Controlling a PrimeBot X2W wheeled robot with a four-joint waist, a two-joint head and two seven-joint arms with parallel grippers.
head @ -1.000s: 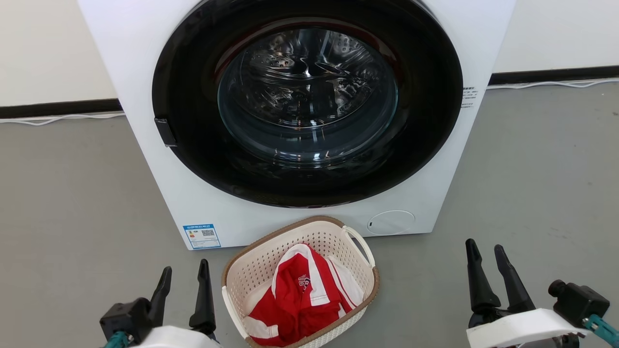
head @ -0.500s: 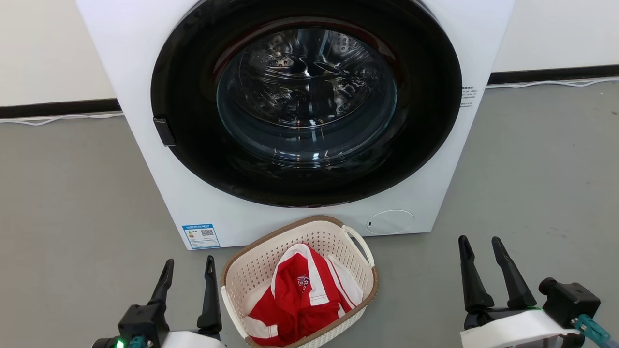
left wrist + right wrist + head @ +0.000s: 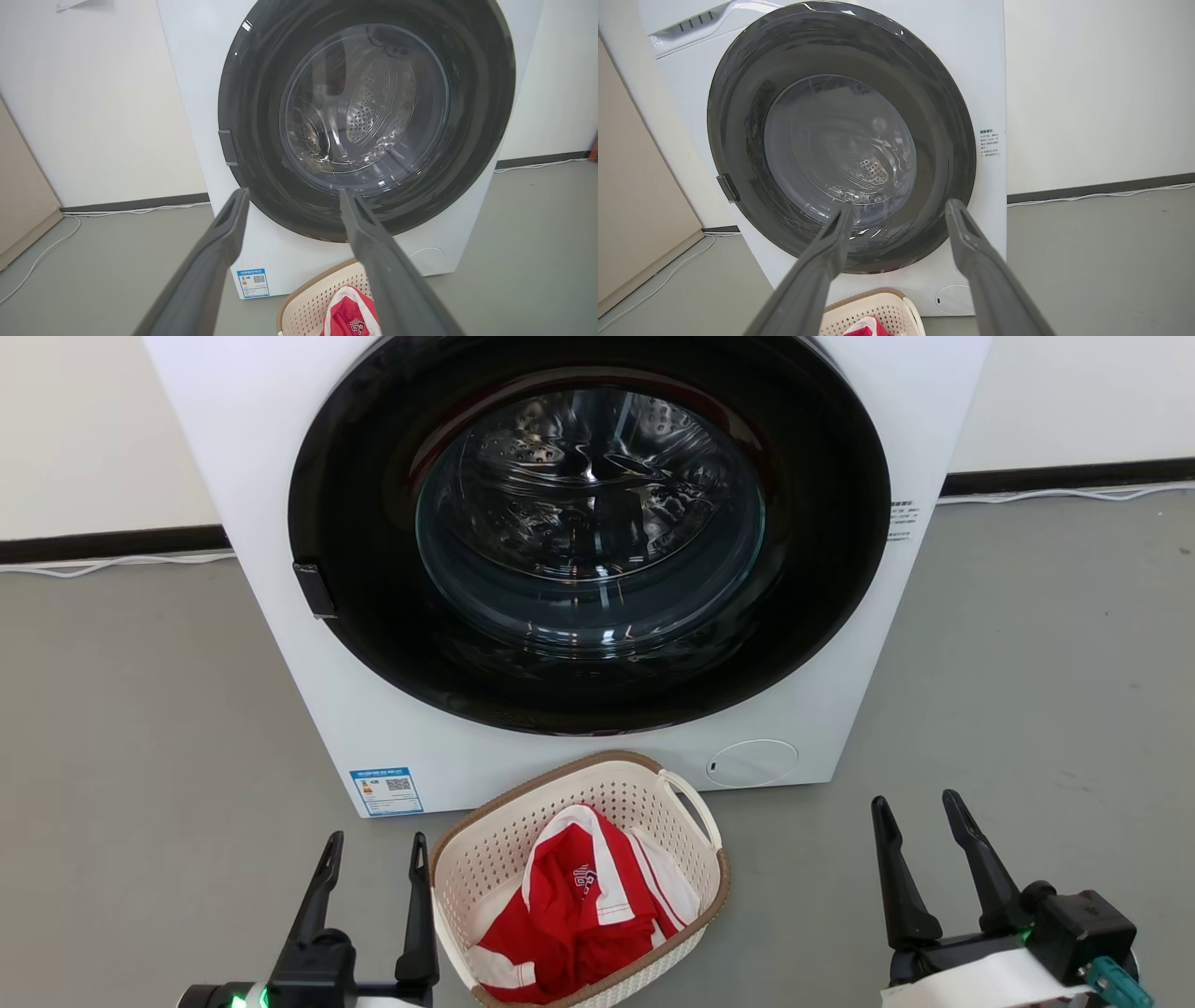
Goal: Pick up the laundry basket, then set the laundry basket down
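The laundry basket [image 3: 504, 859], cream with perforated walls, a brown rim and white loop handles, stands on the grey floor just in front of the washer and holds a red and white garment [image 3: 583, 915]. My left gripper [image 3: 377, 845] is open right beside the basket's left rim, nothing between its fingers. My right gripper [image 3: 917, 803] is open well to the basket's right, over bare floor. In the left wrist view the basket [image 3: 303, 308] peeks up between the fingers of that gripper [image 3: 293, 196]. The right wrist view catches the basket [image 3: 873, 312] at the bottom, below that gripper [image 3: 899, 207].
A white front-loading washer [image 3: 280, 476] with a shut dark round door [image 3: 588, 532] stands against the wall. White cables [image 3: 112, 563] run along the skirting. A beige panel [image 3: 18, 196] stands to the left. Grey floor [image 3: 1027, 691] stretches to both sides.
My left gripper has shifted right, closer to the basket's left rim. My right gripper has edged left. The basket has stayed put.
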